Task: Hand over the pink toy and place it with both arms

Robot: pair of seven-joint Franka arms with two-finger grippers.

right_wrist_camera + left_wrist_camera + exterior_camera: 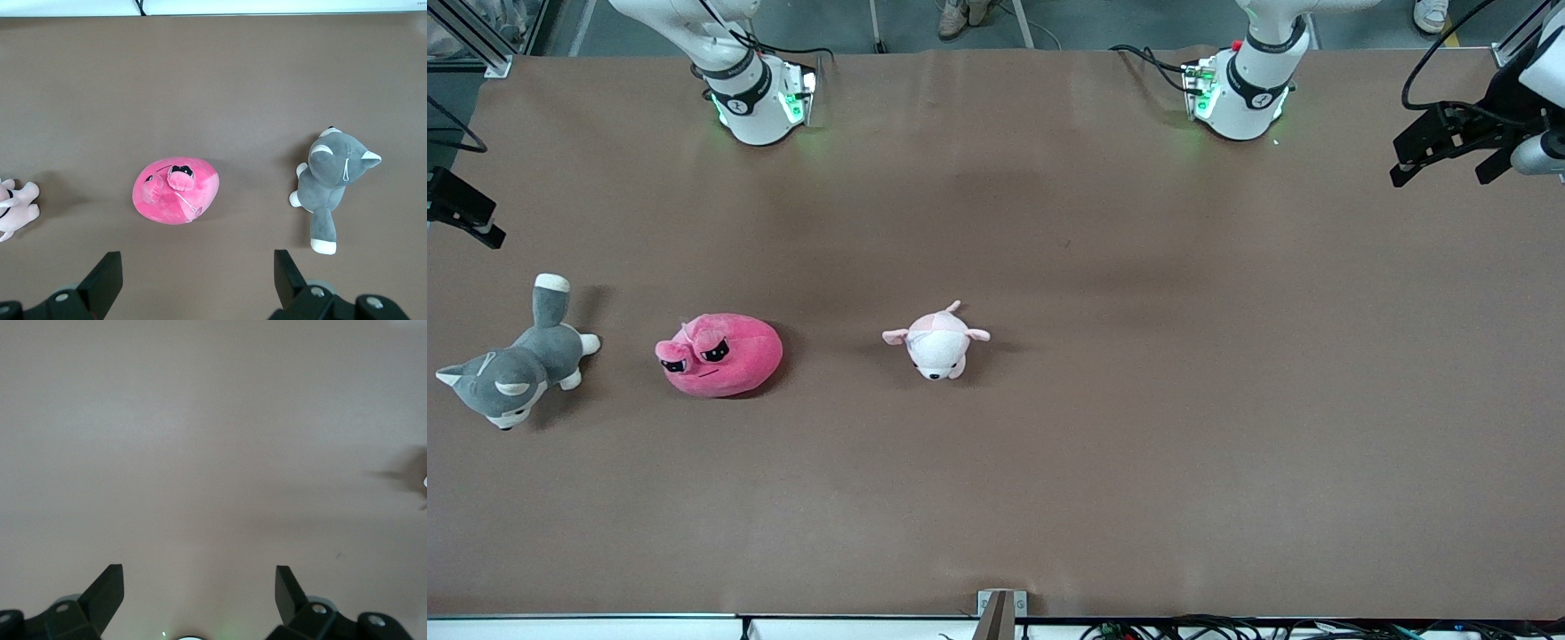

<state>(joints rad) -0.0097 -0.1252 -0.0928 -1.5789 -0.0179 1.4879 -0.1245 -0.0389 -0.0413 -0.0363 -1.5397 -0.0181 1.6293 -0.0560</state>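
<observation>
The pink toy (719, 355) is lying on the worktop (1138, 400) toward the right arm's end, between a grey toy (511, 373) and a pale toy (936, 342), well apart from each, and nothing is gripping it. In the right wrist view the pink toy (176, 189) is seen almost centred ahead of the right end effector (198, 280), whose fingers are being held wide apart with nothing between them; in the front view that end effector (463, 209) is hanging at the worktop's edge. The left end effector (1449, 147) is waiting over the other end, its fingers (107, 590) also spread on nothing, with only bare worktop below. Whether the toy is lying before pickup or after placing cannot be settled from this scene. If it is to be grasped, the round soft body would be best straddled across its narrower width and squeezed deep enough that the plush is not slipping out.
</observation>
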